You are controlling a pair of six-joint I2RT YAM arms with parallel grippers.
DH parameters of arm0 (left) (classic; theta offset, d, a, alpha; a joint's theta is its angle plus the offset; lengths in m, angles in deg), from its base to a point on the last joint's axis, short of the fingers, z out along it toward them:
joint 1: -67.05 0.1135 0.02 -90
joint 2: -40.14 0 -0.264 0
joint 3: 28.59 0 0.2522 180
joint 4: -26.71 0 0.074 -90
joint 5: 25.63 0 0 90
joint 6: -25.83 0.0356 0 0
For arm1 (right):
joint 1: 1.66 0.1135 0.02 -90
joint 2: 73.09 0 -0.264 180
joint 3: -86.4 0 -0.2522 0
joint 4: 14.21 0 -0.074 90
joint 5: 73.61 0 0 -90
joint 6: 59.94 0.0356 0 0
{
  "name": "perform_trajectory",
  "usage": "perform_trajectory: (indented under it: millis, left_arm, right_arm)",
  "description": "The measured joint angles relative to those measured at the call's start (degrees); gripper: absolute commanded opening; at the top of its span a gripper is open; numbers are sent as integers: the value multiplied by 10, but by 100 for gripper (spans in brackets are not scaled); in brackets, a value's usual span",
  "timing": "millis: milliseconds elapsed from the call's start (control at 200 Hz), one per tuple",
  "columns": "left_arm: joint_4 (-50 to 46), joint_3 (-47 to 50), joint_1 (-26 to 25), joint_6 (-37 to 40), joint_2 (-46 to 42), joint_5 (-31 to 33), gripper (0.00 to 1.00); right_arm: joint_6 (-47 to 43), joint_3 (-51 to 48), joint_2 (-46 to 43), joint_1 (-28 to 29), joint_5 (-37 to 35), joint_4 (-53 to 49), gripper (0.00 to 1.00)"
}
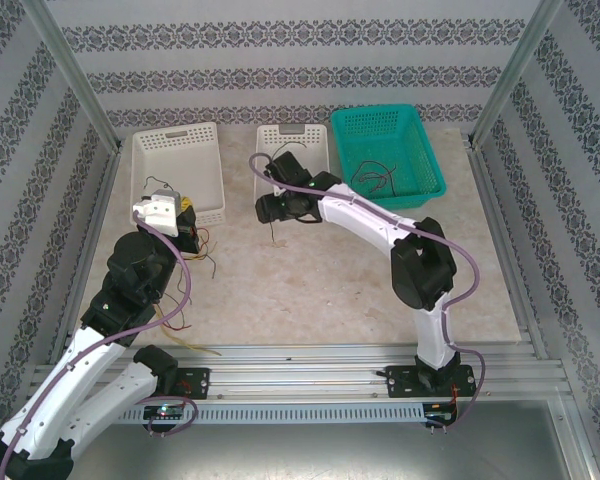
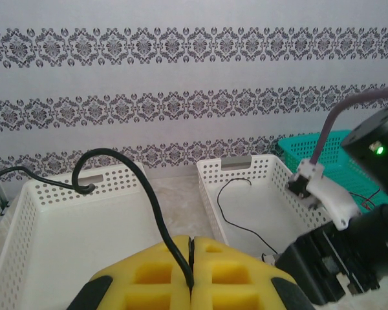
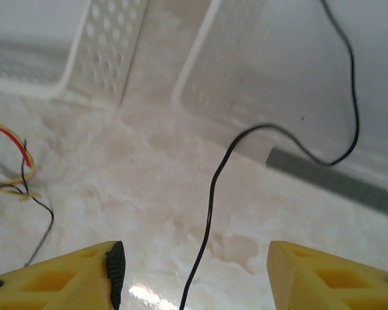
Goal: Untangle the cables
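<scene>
My left gripper is shut on a black cable, which rises from the yellow jaws and arcs over the left white basket. In the top view this gripper sits at that basket's near edge. My right gripper stands open low over the table, and a thin black cable runs between its fingers without touching them, then climbs into the middle white basket. From above, the right gripper is at that basket's front. Red and yellow cables lie to its left.
A teal basket at the back right holds a few dark cables. Loose red, yellow and dark cables lie on the table beside the left arm. Patterned walls and metal posts close in the table on three sides.
</scene>
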Motion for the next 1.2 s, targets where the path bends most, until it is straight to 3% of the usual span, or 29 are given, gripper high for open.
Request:
perform_trajectory:
  millis: [265, 505, 869, 1204]
  left_arm:
    - [0, 0, 0, 0, 0, 0, 0]
    - [0, 1, 0, 0, 0, 0, 0]
    - [0, 1, 0, 0, 0, 0, 0]
    - [0, 1, 0, 0, 0, 0, 0]
  right_arm:
    - [11, -10, 33, 3, 0, 0, 58]
    - [21, -10, 76, 8, 10, 1, 48]
    - [30, -8, 89, 12, 15, -2, 0]
    - [25, 41, 70, 7, 9, -48, 0]
